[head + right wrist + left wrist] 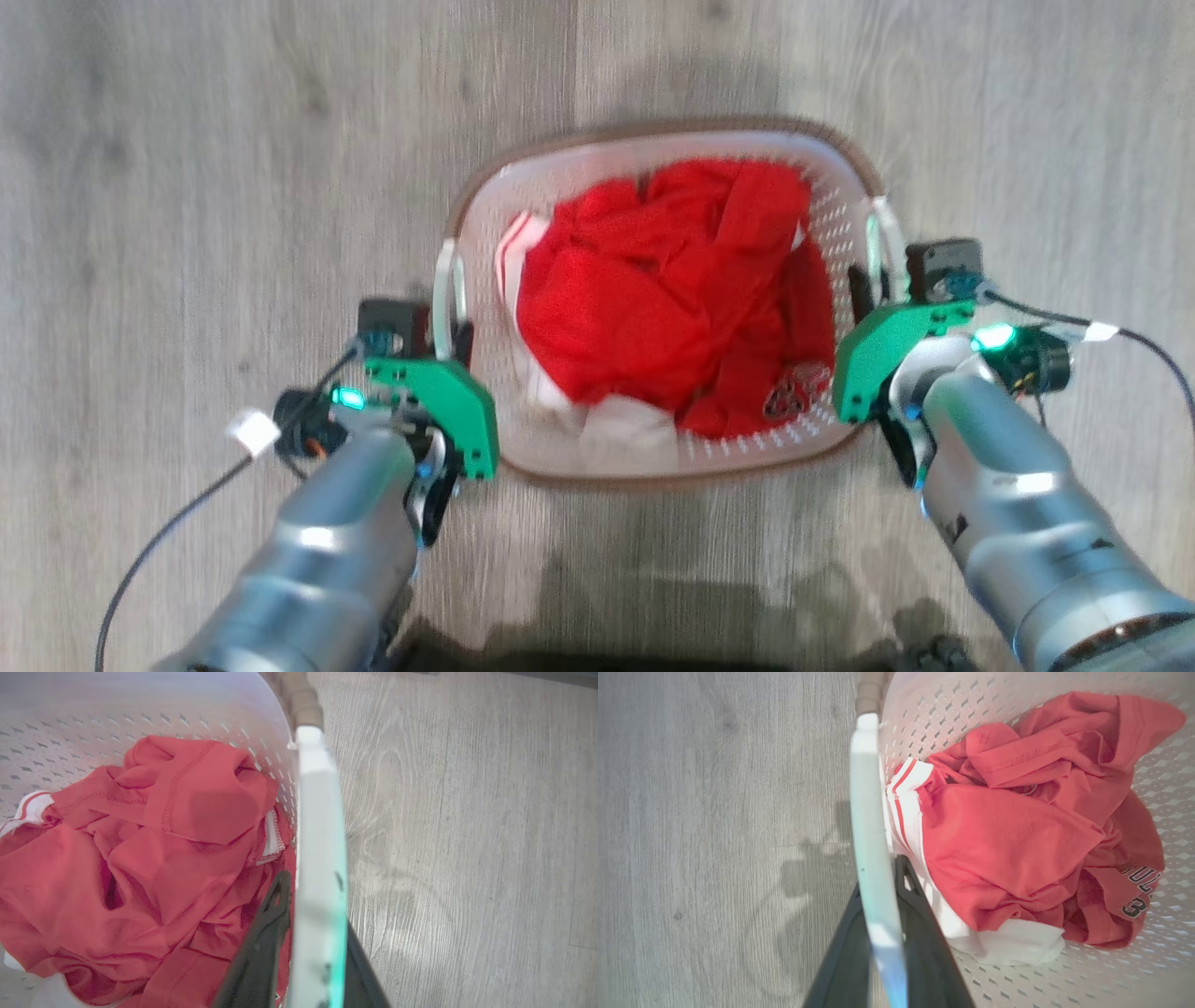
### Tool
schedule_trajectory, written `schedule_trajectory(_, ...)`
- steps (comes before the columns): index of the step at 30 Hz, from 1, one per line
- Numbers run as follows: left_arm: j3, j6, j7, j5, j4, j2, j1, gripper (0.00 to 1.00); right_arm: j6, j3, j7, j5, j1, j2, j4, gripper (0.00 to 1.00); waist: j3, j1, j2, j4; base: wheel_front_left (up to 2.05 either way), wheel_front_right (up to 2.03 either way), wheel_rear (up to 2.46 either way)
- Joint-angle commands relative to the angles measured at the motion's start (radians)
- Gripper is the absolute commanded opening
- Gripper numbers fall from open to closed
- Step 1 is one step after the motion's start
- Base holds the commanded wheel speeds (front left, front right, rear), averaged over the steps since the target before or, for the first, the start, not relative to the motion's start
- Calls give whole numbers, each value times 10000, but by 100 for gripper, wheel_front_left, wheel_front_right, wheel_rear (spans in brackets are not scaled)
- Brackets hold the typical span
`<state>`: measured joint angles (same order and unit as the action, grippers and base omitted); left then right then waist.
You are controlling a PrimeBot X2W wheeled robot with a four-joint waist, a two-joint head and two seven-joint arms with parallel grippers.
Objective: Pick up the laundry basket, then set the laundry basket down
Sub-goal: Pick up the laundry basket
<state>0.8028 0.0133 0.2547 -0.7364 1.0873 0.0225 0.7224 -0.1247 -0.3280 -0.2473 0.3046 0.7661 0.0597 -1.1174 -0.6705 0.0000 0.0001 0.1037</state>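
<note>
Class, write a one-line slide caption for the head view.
Left gripper and right gripper grip the laundry basket at opposite sides; red clothing lies inside, grey wooden floor beneath.

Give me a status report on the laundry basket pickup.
Left gripper and right gripper shut on the laundry basket. Red clothes inside. No obstruction seen.

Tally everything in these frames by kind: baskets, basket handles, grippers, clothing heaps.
laundry basket: 1
handles: 2 (left handle, right handle)
grippers: 2 (left gripper, right gripper)
red-and-white clothing heap: 1 (separate pieces cannot be counted)
Total: 6
</note>
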Motion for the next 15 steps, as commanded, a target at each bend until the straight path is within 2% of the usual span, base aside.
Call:
schedule_trajectory(1, 22, 9, 70, -178, 184, 277, -443, 0, -60, -618, 105, 406, -612, -95, -79, 0, 1147, 0, -1, -117, 0, 0, 0)
schedule_trajectory(15, 907, -27, -364, -1178, 1142, 277, -1503, 0, -60, -2843, 1398, 3059, -1954, -95, -267, 0, 3671, 0, -1, -466, 0, 0, 0)
